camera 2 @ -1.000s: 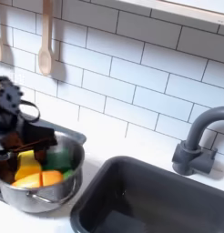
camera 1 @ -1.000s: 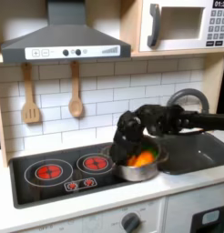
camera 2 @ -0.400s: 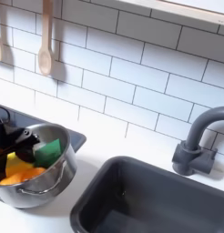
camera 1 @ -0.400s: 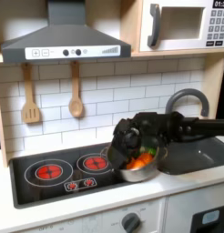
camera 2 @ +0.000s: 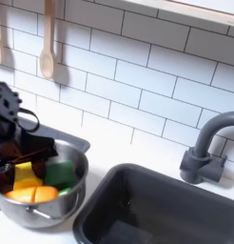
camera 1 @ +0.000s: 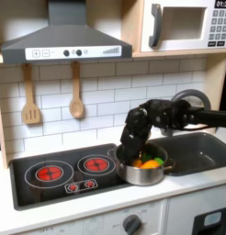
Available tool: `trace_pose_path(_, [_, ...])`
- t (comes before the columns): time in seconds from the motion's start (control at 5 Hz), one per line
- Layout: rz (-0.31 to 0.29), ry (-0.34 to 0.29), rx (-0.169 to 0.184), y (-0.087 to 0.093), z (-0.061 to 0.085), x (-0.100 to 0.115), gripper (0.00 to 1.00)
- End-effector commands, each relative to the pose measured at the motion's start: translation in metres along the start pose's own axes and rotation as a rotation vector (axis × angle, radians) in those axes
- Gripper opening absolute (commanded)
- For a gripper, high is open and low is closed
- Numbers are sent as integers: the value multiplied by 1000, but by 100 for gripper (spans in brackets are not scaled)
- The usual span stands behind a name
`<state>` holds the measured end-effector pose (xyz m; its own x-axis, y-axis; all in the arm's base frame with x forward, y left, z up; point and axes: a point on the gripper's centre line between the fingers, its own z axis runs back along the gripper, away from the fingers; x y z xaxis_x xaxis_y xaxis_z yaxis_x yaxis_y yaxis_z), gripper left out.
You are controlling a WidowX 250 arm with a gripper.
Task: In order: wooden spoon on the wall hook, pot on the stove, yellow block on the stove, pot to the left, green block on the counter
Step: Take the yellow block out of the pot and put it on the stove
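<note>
Gripper (camera 2: 16, 164) fingertips hidden inside pot (camera 2: 52, 205)

A microwave (camera 1: 184, 25) sits above a faucet (camera 2: 206, 145) (dark, curved).

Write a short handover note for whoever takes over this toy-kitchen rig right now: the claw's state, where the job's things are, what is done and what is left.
Claw: down inside the pot, over the blocks; whether it is open or shut cannot be told.
Pot: out of the sink, on the right end of the stove in the first exterior view.
Yellow block and green block: both in the pot, with an orange piece.
Wooden spoon: hanging on the wall.
Done: spoon hung, pot on stove.
Left: yellow block onto the stove, shift the pot, green block onto the counter.
</note>
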<state>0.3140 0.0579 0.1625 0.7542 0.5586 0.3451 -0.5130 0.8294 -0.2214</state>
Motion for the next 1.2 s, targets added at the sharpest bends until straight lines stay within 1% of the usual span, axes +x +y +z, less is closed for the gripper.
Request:
trace_pose_path(0.0, [-46,-10,28,-3,16,2,0])
trace_pose_path(0.2, [-67,-32,22,-7,21,7,0])
trace_pose_path(0.4, [-73,-45,6,-11,29,12,0])
trace_pose_path(0.6, [-88,-62,-5,-18,38,21,0])
trace_pose_path(0.8, [-72,-94,-17,-20,56,36,0])
trace_pose_path(1.0, [-76,-134,-14,-19,71,53,0])
